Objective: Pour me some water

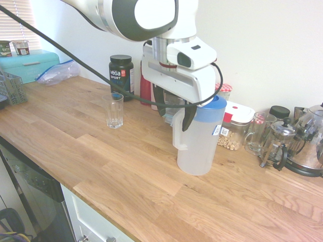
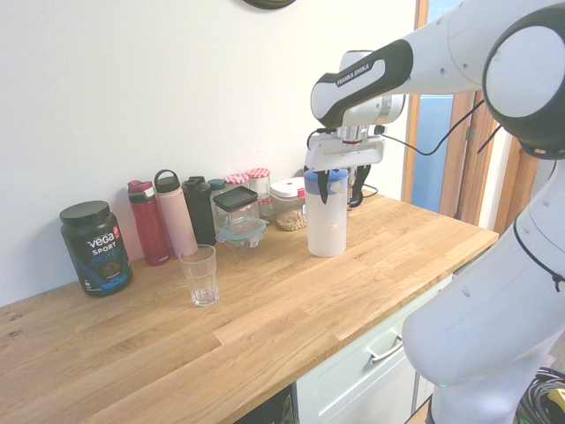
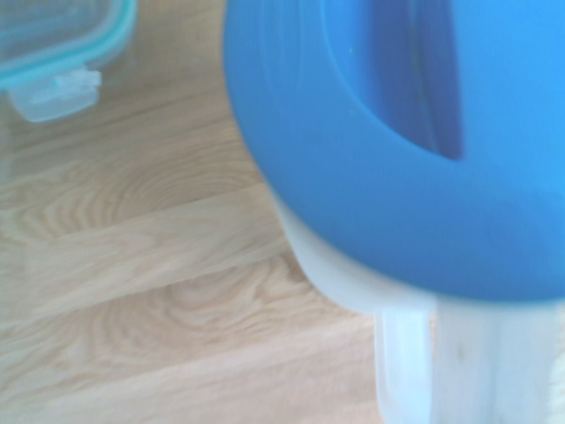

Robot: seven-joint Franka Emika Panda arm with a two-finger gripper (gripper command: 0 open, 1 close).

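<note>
A translucent white pitcher (image 1: 199,146) with a blue lid (image 1: 214,107) stands upright on the wooden counter (image 1: 126,171), toward its back edge and near the row of containers along the wall. Any water inside cannot be made out through its frosted wall. The pincer (image 1: 175,117) points down over the pitcher's handle (image 1: 179,132), its dark fingers (image 1: 187,118) spread wide, one on either side of the handle's top; whether they touch it cannot be told, and nothing is gripped. In the wrist view the blue lid (image 3: 397,150) fills the upper right of the picture, blurred, with the pale handle (image 3: 406,371) below it and the corner of a clear box with a teal rim (image 3: 53,62) on the wood beside it.

An empty ribbed drinking glass (image 1: 114,111) stands upright on the counter, well apart from the pitcher, in front of a black Vega Sport tub (image 1: 121,75). Along the back edge, seen from the second exterior view, stand a red bottle (image 2: 148,223), a pink bottle (image 2: 175,215) and a black bottle (image 2: 199,208), then jars with red checked lids (image 2: 247,179). Past the pitcher in the first exterior view are a jar of beige nuts (image 1: 233,132), a French press (image 1: 276,143) and a glass kettle (image 1: 310,143). A turquoise bread box (image 1: 30,64) sits at the far corner.
</note>
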